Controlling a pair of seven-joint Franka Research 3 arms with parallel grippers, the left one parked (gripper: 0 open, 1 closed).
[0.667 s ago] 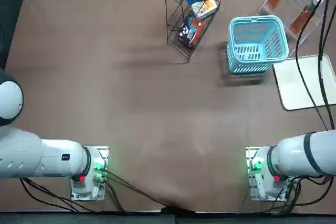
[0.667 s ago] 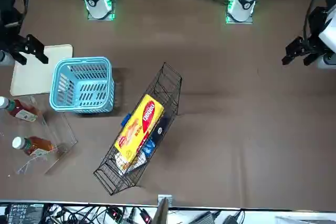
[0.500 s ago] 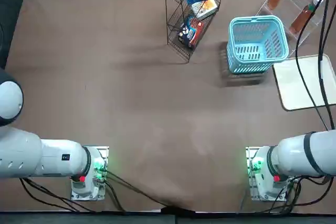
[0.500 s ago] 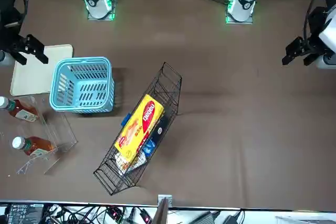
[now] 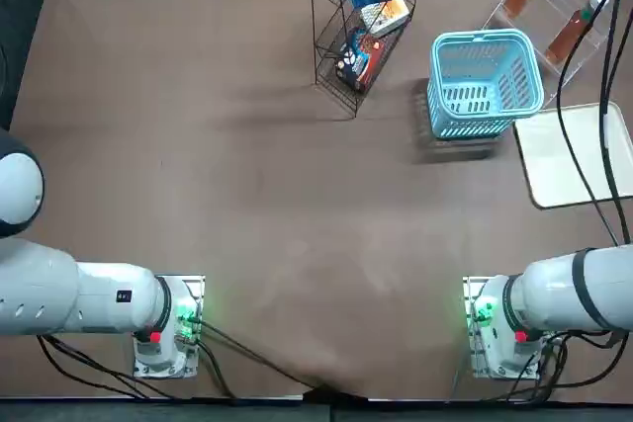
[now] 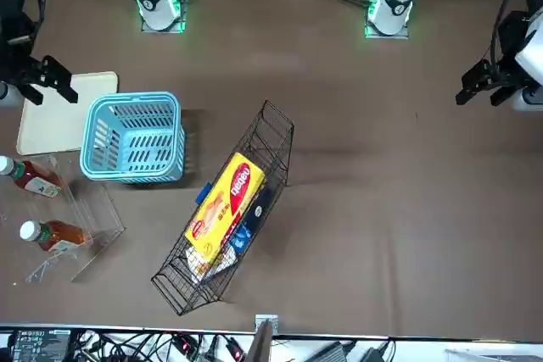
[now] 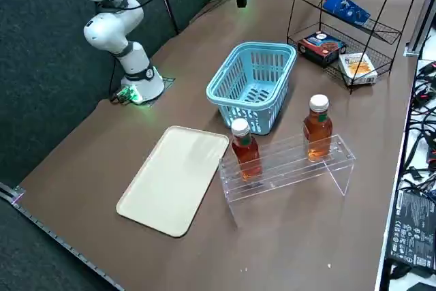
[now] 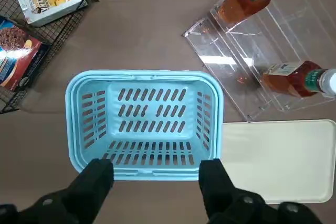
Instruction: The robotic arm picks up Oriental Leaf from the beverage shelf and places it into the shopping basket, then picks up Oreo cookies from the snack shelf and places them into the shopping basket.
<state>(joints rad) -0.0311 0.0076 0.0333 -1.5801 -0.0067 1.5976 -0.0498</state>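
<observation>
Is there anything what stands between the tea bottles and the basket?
Nothing visible stands between the bottles and the basket; the clear stand holding them is beside it. The right gripper hangs open above the table.

The brown table (image 5: 297,195) has a soft sheen. Beside it, in the right side view, stands a dark green wall (image 7: 41,66). Along one edge in the front view, tangled cables (image 6: 127,347) lie on a white surface (image 6: 458,351), beyond a metal rail (image 6: 339,336).
</observation>
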